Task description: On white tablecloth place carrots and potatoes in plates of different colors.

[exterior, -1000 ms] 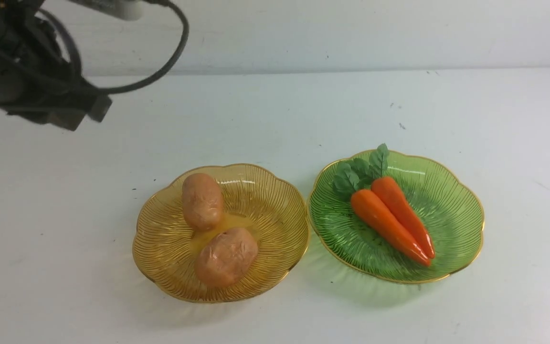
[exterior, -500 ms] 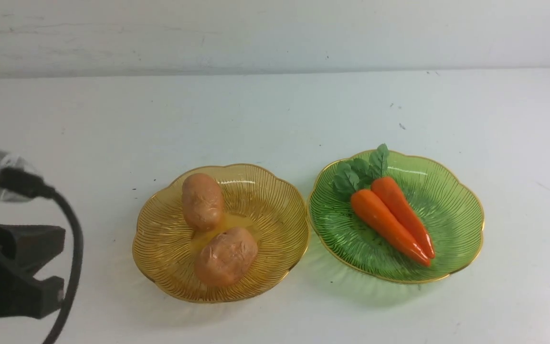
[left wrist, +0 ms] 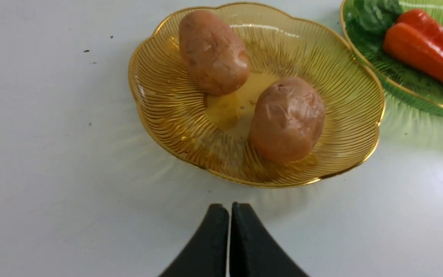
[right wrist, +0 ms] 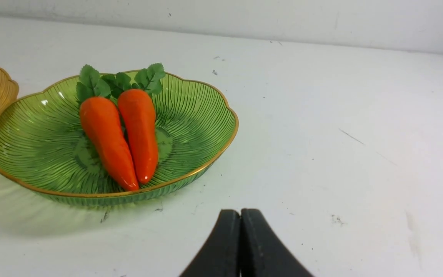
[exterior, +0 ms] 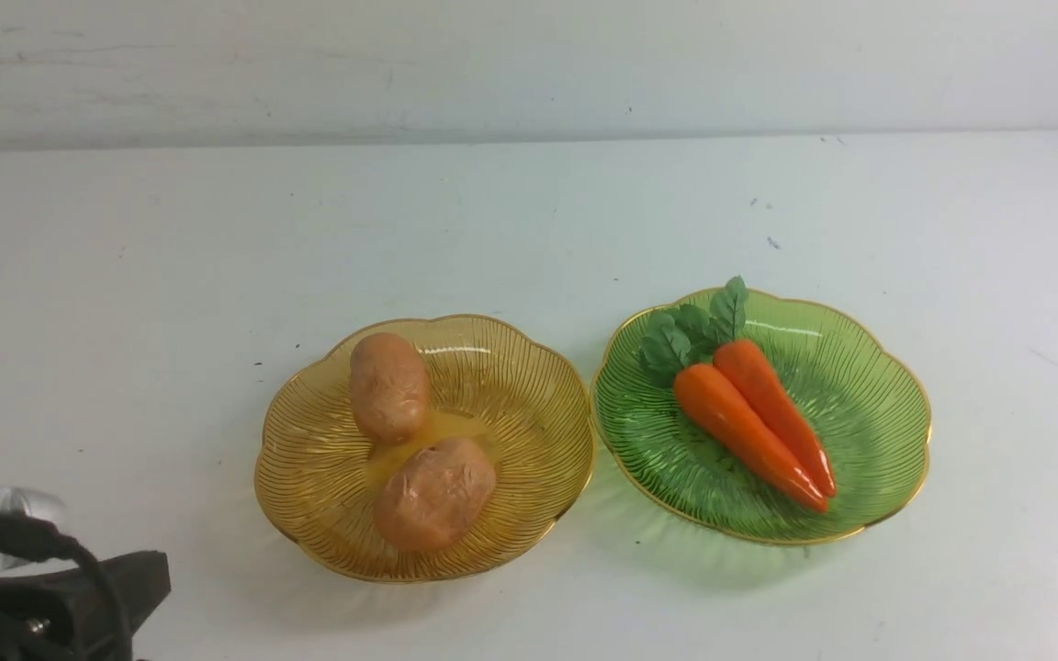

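Observation:
Two tan potatoes [exterior: 389, 386] [exterior: 434, 493] lie in the amber-yellow plate [exterior: 309, 459] on the white tablecloth [exterior: 529, 211]. Two orange carrots [exterior: 738, 424] [exterior: 779, 411] with green tops lie side by side in the green plate [exterior: 869, 413] to its right. In the left wrist view my left gripper [left wrist: 229, 207] is shut and empty, just short of the amber plate's [left wrist: 156, 88] near rim, with both potatoes [left wrist: 212, 52] [left wrist: 287, 119] ahead. In the right wrist view my right gripper [right wrist: 240, 213] is shut and empty, near the green plate [right wrist: 190, 111] holding the carrots [right wrist: 106, 138].
The left arm's black body [exterior: 51, 606] and cable sit at the front view's lower left corner. A pale wall [exterior: 529, 64] rises behind the cloth's far edge. Small dark specks [exterior: 772, 241] mark the cloth behind the green plate.
The left arm has dropped from the upper left to the lower left corner of the front view, pulling back toward the robot. Plates, potatoes and carrots have not moved.

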Controlling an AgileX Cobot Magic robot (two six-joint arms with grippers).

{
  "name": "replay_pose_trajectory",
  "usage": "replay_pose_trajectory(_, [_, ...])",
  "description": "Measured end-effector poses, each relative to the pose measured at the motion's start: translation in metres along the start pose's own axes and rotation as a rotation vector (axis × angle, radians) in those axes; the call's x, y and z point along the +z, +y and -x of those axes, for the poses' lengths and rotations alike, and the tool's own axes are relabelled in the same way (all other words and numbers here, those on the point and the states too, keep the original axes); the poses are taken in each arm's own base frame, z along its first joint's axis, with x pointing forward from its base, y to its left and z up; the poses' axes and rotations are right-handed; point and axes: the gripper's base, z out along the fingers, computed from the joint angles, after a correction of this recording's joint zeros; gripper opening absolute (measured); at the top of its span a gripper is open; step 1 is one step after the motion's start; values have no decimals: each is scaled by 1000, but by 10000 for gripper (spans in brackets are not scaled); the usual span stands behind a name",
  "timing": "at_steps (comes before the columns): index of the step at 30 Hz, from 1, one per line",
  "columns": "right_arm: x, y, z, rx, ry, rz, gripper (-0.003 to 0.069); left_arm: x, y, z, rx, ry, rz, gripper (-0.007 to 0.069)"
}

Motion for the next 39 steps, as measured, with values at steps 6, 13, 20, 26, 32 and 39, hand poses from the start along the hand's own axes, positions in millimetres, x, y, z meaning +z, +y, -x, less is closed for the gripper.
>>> replay_pose_trajectory(6, [0, 0, 0, 0, 0, 0, -15, -20, 12, -36, 58, -199, 133, -4])
replay_pose_trajectory(13, [0, 0, 0, 0, 0, 0, -15, -8, 20, -85, 39, -245, 190, -4])
replay_pose_trajectory(20, [0, 0, 0, 0, 0, 0, -15, -7, 20, -90, 29, -199, 188, -4])
replay_pose_trajectory(26, [0, 0, 0, 0, 0, 0, -15, -8, 20, -90, 22, -199, 200, -4])
replay_pose_trajectory(32, [0, 0, 0, 0, 0, 0, -15, -8, 22, -90, 12, -201, 224, -4])
replay_pose_trajectory(39, [0, 0, 0, 0, 0, 0, -15, -8, 22, -90, 12, -201, 224, -4])
